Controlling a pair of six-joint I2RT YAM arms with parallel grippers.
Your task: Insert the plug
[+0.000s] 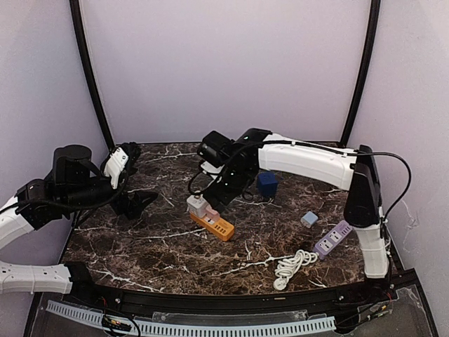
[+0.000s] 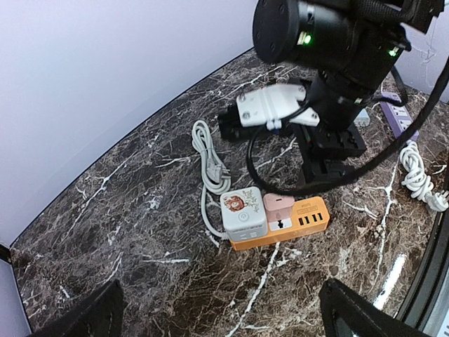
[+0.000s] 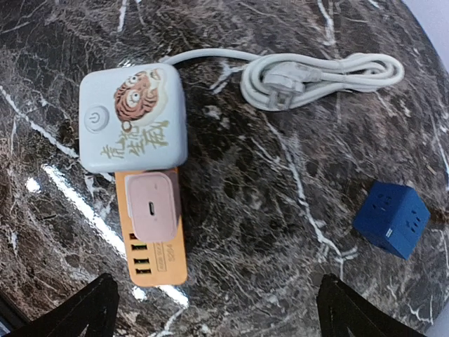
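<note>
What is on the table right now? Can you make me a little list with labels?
orange power strip: lying flat on the marble table
pink charger: sitting on the strip, next to the white cube
white cube: tiger picture on top, at the strip's end
blue cube: on its own, away from the strip
right gripper: open, above the strip, holding nothing
left gripper: open, off to the side, holding nothing
</note>
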